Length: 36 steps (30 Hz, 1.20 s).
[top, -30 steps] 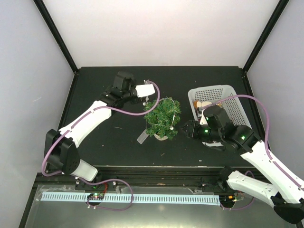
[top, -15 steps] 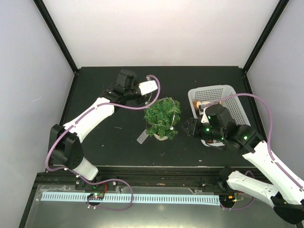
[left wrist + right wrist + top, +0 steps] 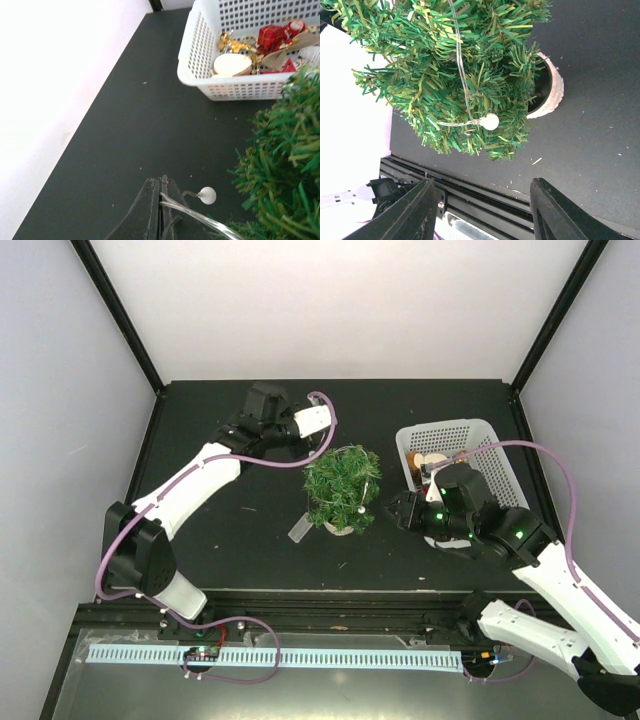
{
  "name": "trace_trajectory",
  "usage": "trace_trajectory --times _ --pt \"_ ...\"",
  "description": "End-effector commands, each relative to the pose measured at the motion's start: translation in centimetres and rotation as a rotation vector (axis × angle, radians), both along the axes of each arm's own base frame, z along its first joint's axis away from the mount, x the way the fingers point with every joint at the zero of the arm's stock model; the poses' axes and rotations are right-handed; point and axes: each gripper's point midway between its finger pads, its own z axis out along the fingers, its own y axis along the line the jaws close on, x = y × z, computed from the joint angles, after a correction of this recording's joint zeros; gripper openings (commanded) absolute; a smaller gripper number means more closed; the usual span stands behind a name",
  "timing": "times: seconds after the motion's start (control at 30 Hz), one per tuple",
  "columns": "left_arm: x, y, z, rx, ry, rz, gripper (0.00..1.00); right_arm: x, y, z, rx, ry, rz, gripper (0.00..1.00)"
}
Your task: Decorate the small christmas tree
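Note:
The small christmas tree (image 3: 341,486) stands mid-table in its cream-white pot (image 3: 338,528). It also shows in the right wrist view (image 3: 445,70) and at the right edge of the left wrist view (image 3: 285,165). A clear light string (image 3: 460,65) with white round bulbs (image 3: 490,121) lies over its branches. My left gripper (image 3: 308,447) is behind and left of the tree, shut on the clear string (image 3: 172,204), with a bulb (image 3: 207,195) just past its tips. My right gripper (image 3: 394,510) is open and empty just right of the tree, with the pot (image 3: 552,92) ahead of it.
A white basket (image 3: 450,430) at the back right holds ornaments: a red gift box (image 3: 272,36), a wooden disc (image 3: 232,64) and gold pieces. A small clear piece (image 3: 299,530) lies on the table left of the pot. Black frame posts stand at the back corners.
My left gripper has moved a little back and right with the string. My right gripper has drawn slightly to the right, away from the tree, and stays open.

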Motion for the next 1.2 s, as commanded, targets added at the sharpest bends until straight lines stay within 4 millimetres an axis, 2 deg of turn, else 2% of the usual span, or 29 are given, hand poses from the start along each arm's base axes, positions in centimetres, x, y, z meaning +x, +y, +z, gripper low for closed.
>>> trace_trajectory --times 0.0,0.1,0.2,0.3,0.37,0.47,0.57,0.67,0.73,0.8,0.93,1.17 --pt "-0.4 -1.8 3.0 -0.078 -0.028 -0.081 0.02 0.8 -0.5 0.6 -0.002 -0.041 -0.044 0.53" --pt "-0.5 -2.1 3.1 -0.087 -0.027 -0.102 0.02 2.1 -1.8 1.9 -0.048 -0.115 -0.106 0.53" --pt "-0.3 -2.4 3.0 -0.09 -0.019 -0.104 0.02 4.5 -3.2 3.9 -0.077 -0.195 -0.165 0.53" --pt "-0.1 -2.7 3.1 -0.096 -0.009 -0.104 0.02 8.0 -5.0 4.5 -0.087 -0.221 -0.223 0.53" --pt "0.0 -2.9 3.0 -0.1 -0.002 -0.106 0.02 10.5 -5.3 5.2 -0.043 -0.252 -0.215 0.52" --pt "0.1 -3.1 2.9 -0.107 0.005 -0.115 0.02 14.4 -4.4 5.7 0.018 -0.274 -0.133 0.52" --pt "0.2 -3.5 2.9 -0.121 0.013 -0.126 0.02 17.6 -2.4 5.6 0.054 -0.285 0.007 0.51" --pt "0.3 -3.9 2.9 -0.134 0.025 -0.142 0.02 19.5 0.0 5.6 0.116 -0.315 0.157 0.48" --pt "0.3 -4.1 3.1 -0.147 0.03 -0.148 0.02 20.9 0.6 5.4 0.117 -0.33 0.182 0.46" --pt "0.4 -4.4 3.1 -0.161 0.042 -0.156 0.03 21.6 1.3 5.1 0.123 -0.336 0.233 0.45" --pt "0.8 -4.9 3.2 -0.182 0.066 -0.157 0.04 22.7 2.4 3.2 0.129 -0.29 0.331 0.49" --pt "1.3 -5.2 3.0 -0.196 0.077 -0.152 0.04 22.7 4.2 0.7 0.182 -0.25 0.415 0.52"
